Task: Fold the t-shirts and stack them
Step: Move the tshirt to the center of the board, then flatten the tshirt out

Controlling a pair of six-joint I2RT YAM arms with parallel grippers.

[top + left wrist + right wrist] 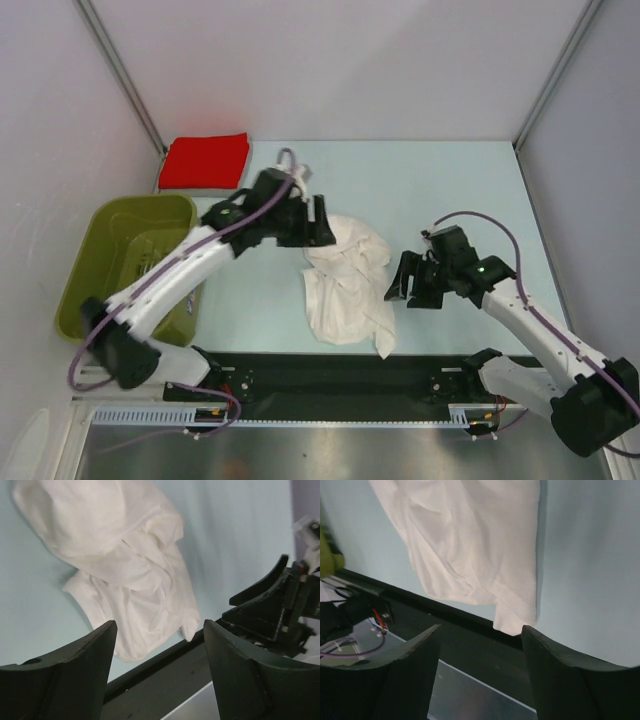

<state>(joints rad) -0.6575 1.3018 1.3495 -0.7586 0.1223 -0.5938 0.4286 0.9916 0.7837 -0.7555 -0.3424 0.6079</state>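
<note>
Clearly left fingers (65, 675) and right fingers (570, 680) stand spread, empty; white t-shirt (345, 280) lies crumpled, sleeves indistinguishable

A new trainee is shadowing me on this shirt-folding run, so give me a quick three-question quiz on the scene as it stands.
1. True or false: the red t-shirt lies folded beyond the olive-green basket.
2. The white t-shirt is: A folded flat; B crumpled in a heap; C stacked on the red one.
3. What do the left gripper and right gripper hold?
Key: 1 true; 2 B; 3 nothing, both open.
</note>
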